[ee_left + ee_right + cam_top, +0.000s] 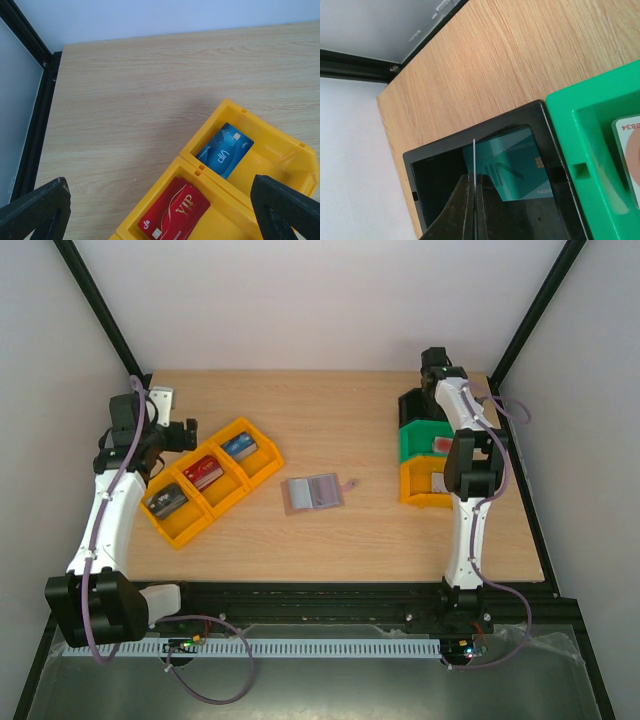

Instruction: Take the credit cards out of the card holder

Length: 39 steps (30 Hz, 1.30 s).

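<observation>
Seemingly the right gripper (475,176) pinches a whitish card (475,155) edge-on above the black bin (440,145): light, stiff, slick, best gripped across its faces; left gripper (160,210) spread, empty.

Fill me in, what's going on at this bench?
Cards are going from the card holder, lying open mid-table, into bins. The right gripper is shut on a thin card seen edge-on, above the black bin where a teal card lies. The left gripper hangs open over the yellow bin holding a blue card and a red card.
</observation>
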Available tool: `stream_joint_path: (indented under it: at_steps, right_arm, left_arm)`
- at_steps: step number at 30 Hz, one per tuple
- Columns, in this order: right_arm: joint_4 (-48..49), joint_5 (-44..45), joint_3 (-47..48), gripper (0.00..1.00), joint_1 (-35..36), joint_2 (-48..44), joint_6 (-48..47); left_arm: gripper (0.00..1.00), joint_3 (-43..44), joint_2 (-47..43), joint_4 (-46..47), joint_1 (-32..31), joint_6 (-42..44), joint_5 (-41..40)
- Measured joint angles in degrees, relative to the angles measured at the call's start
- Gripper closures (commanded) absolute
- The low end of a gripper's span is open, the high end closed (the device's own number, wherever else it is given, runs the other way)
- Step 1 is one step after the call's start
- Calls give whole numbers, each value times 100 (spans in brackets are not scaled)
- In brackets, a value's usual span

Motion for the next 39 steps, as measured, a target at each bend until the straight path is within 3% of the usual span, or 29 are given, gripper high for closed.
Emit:
stream_joint_path:
  at_steps: [15, 39]
  right_arm:
    - [-153, 411, 214, 98, 24, 76, 81]
    - [256, 715, 50, 94, 31, 138, -756]
  left_arm:
    - [1, -90, -90, 9, 98, 55, -2]
    - [1, -221, -254, 42, 151, 103, -7]
